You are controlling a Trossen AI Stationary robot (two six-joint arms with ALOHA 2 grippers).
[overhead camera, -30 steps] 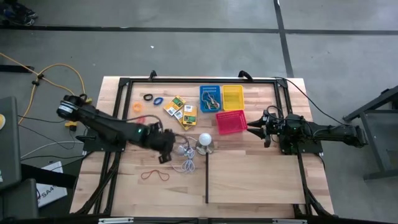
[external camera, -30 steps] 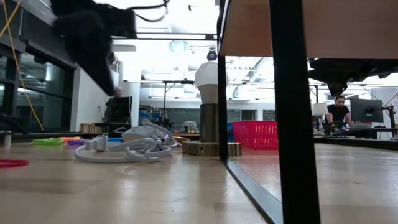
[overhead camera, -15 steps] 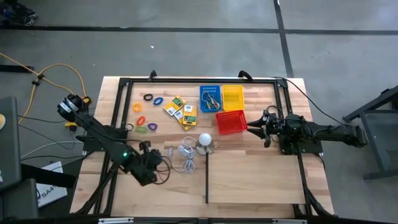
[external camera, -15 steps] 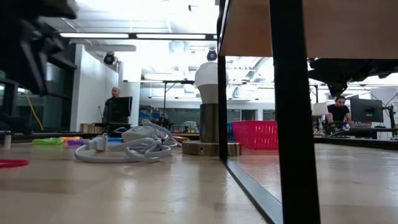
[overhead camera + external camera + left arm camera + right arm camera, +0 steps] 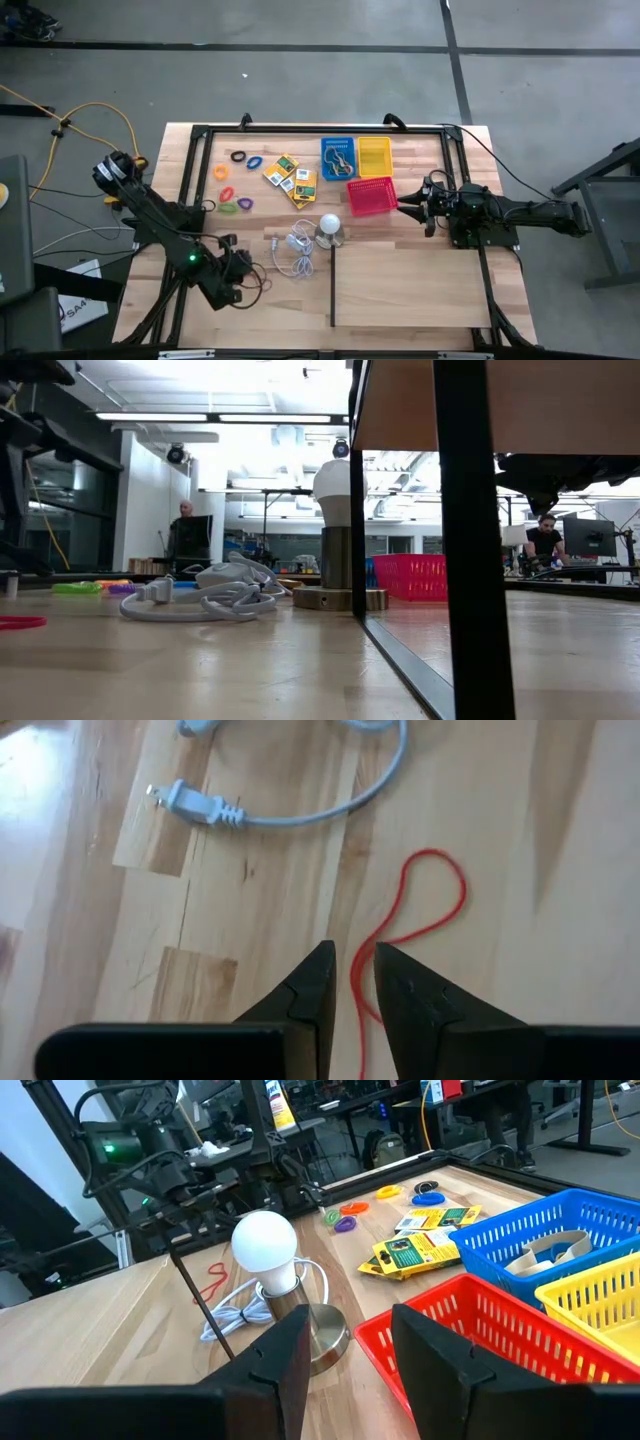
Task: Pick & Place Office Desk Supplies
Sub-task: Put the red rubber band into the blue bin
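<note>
Wooden planks of the counter (image 5: 400, 290) fill your left wrist view, and across them lies the red rubber band (image 5: 415, 925), its thin loop running down into the narrow gap between the fingers of the left tool (image 5: 352, 982). Those fingers stand slightly apart, straddling the strand without pinching it yet. Lower straight down so both tips reach the wood before you close (a band this thin probably slips out of a grip made too high). Keep clear of the white cord (image 5: 300, 810) and its plug, which lie just beyond the loop. Over by the front left of the counter is where this happens in the high view, well apart from the red basket (image 5: 371, 196), blue basket (image 5: 338, 156) and yellow basket (image 5: 375, 155). Your right tool (image 5: 411, 205) waits beside the red basket, fingers parted and holding nothing; leave it there.
</note>
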